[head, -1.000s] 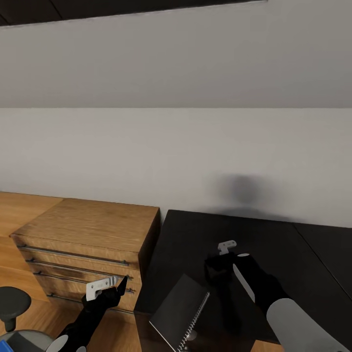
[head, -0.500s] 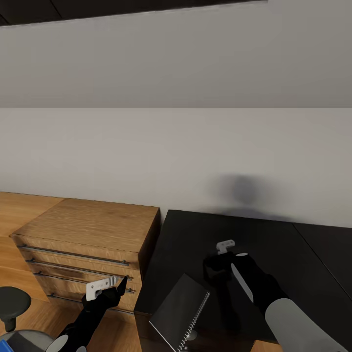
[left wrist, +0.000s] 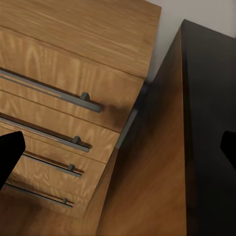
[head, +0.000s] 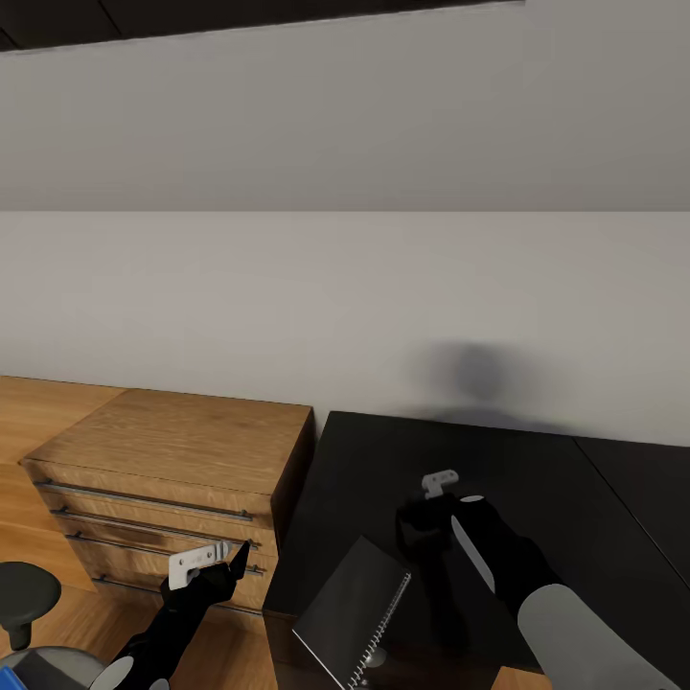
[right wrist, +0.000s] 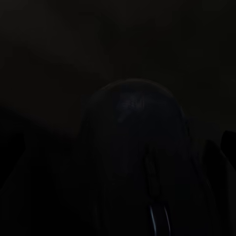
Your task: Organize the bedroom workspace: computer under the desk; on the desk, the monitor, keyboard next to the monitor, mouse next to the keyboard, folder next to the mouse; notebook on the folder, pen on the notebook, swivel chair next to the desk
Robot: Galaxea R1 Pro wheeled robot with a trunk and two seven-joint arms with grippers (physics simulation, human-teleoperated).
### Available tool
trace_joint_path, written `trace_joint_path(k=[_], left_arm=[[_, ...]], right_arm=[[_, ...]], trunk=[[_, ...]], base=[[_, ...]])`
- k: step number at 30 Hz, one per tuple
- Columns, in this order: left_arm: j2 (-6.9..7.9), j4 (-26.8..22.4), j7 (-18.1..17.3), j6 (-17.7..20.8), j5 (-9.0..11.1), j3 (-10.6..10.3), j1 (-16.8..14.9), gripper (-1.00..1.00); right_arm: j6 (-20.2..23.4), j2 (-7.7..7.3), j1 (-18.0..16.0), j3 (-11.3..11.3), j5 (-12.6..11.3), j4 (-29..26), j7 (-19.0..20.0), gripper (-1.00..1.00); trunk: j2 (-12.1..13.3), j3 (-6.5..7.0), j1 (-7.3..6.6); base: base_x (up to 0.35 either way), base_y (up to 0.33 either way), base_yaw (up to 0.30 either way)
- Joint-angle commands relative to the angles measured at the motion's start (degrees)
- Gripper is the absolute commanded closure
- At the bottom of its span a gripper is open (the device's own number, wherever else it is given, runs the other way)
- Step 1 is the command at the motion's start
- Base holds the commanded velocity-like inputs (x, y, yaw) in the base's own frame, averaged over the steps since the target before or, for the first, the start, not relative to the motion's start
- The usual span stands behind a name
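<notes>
Right wrist view puts the mouse (right wrist: 135, 157) between your right gripper's (head: 422, 527) dim fingers, on the black desk (head: 575, 498); contact is too dark to judge. Beside it lies the notebook (head: 350, 609). Your left gripper (head: 216, 561) hangs spread and empty before the wood cabinet (head: 172, 450).

1. Small black rounded computer mouse (right wrist: 135, 152): a smooth domed shell seen close up, its top catching a faint pale sheen. A thin seam runs down the middle of the shell toward a narrow scroll wheel (right wrist: 156, 216), which shows as a lighter sliver.
2. Glossy black desk surface (right wrist: 98, 34): the dark plane under and around the mouse, almost without detail in this dim light.
3. Right gripper (right wrist: 118, 147): dark fingertip shapes at either edge of the picture, one finger (right wrist: 227, 147) just beside the mouse; whether they touch it cannot be made out.
</notes>
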Motion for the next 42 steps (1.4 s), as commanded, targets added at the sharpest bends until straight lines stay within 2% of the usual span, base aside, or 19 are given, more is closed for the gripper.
trace_joint_path(k=[1,2,8,30,31,42], left_arm=[[0.05,-0.11,0.53,0.2,0.6,-0.14,-0.01,-1.0],[0.04,-0.09,0.53,0.2,0.6,-0.14,-0.01,-1.0],[0.04,-0.08,0.53,0.22,0.6,-0.17,-0.01,-1.0],[0.03,-0.09,0.53,0.21,0.6,-0.26,-0.01,-1.0],[0.03,-0.09,0.53,0.23,0.6,-0.28,-0.01,-1.0],[0.03,-0.08,0.53,0.25,0.6,-0.23,-0.01,-1.0]], right_arm=[[0.64,-0.07,-0.03,0.22,-0.46,-0.1,-0.13,-1.0],[2.35,-0.07,-0.02,0.18,-0.46,-0.27,-0.12,-1.0],[3.76,-0.07,-0.02,0.12,-0.52,-0.88,-0.06,-1.0],[4.21,-0.12,-0.03,-0.04,-0.62,-1.02,-0.04,-1.0],[4.23,-0.13,-0.03,-0.04,-0.63,-1.02,-0.04,1.0],[4.54,-0.09,-0.02,0.02,-0.63,-2.16,-0.03,1.0]], trunk=[[-0.03,-0.05,0.0],[-0.03,-0.05,0.0],[-0.03,-0.05,0.0],[-0.03,-0.05,0.0],[-0.03,-0.05,0.0],[-0.03,-0.05,0.0]], base=[[0.0,0.0,0.0],[0.0,0.0,0.0],[0.0,0.0,0.0],[0.0,0.0,0.0],[0.0,0.0,0.0],[0.0,0.0,0.0]])
